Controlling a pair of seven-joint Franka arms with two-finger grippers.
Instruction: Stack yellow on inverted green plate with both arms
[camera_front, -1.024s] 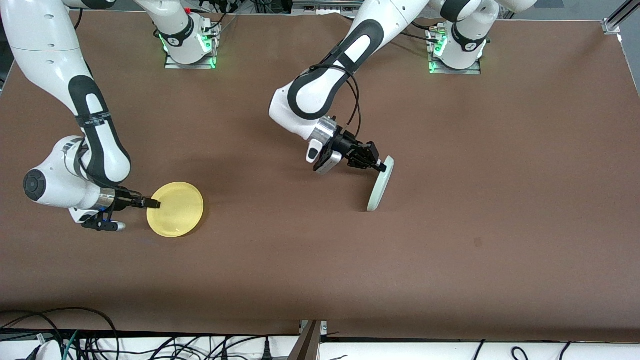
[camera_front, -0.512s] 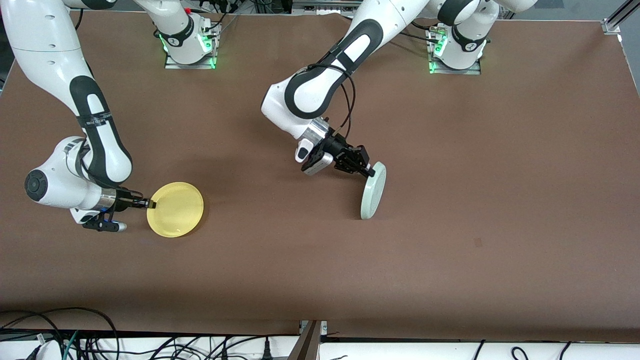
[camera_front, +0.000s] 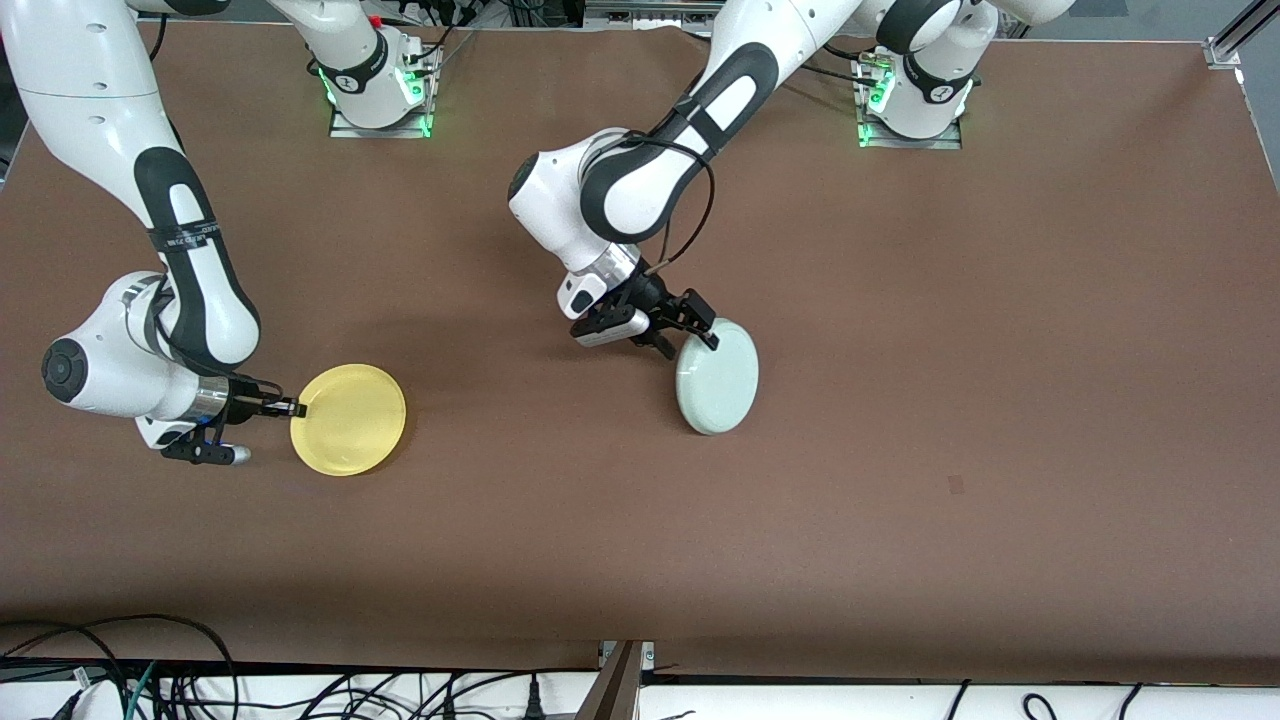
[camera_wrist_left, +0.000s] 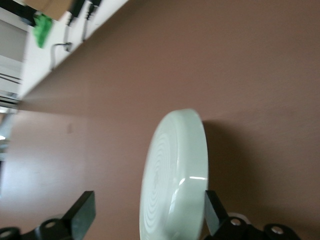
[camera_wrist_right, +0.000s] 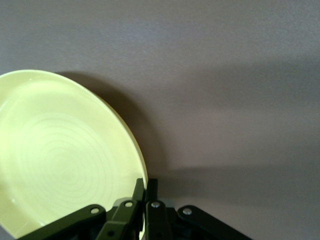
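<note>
green plate tipping over, upside down | left gripper spreading wide, releasing it | right gripper pinching yellow rim for lifting

Left gripper fingers spread; right gripper pinched (seemingly low).

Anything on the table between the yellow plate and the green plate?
No. In the front view, only bare brown table lies between the yellow plate and the green plate.

brown table, tangled cables
</note>
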